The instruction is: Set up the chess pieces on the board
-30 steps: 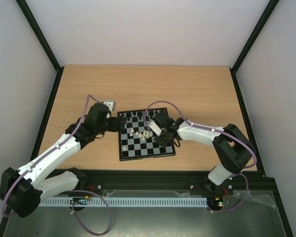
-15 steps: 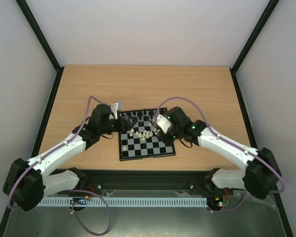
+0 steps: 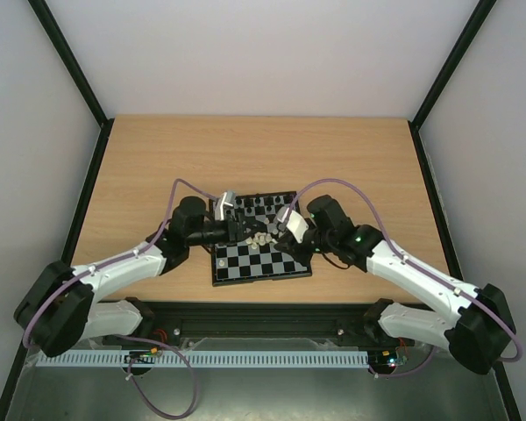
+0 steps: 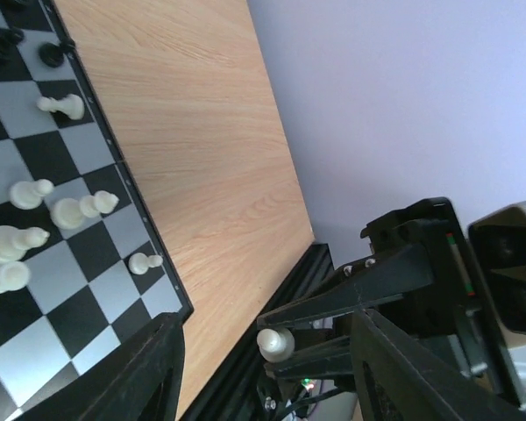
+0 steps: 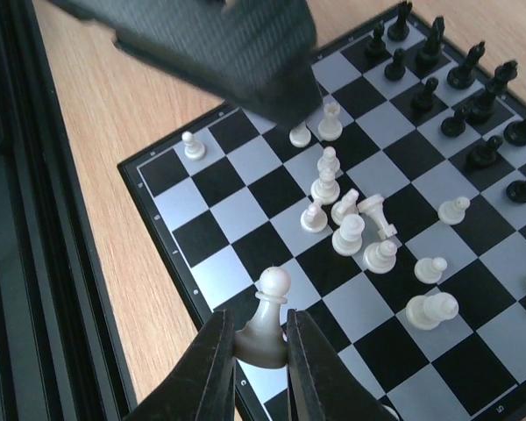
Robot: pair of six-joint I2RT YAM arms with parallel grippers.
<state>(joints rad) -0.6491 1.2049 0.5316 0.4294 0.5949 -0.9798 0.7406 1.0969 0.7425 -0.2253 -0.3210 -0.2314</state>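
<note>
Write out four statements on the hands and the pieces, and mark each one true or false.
1. The right hand grips a white pawn. True.
2. The black pieces lie off the board. False: they stand on it, along one edge.
3. The white pieces are bunched mid-board. True.
4. The left hand grips a black piece. False: it is open, above the white pieces.

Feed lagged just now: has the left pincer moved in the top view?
Yes. The left pincer has swung right: from above the board's left squares to above its middle.
</note>
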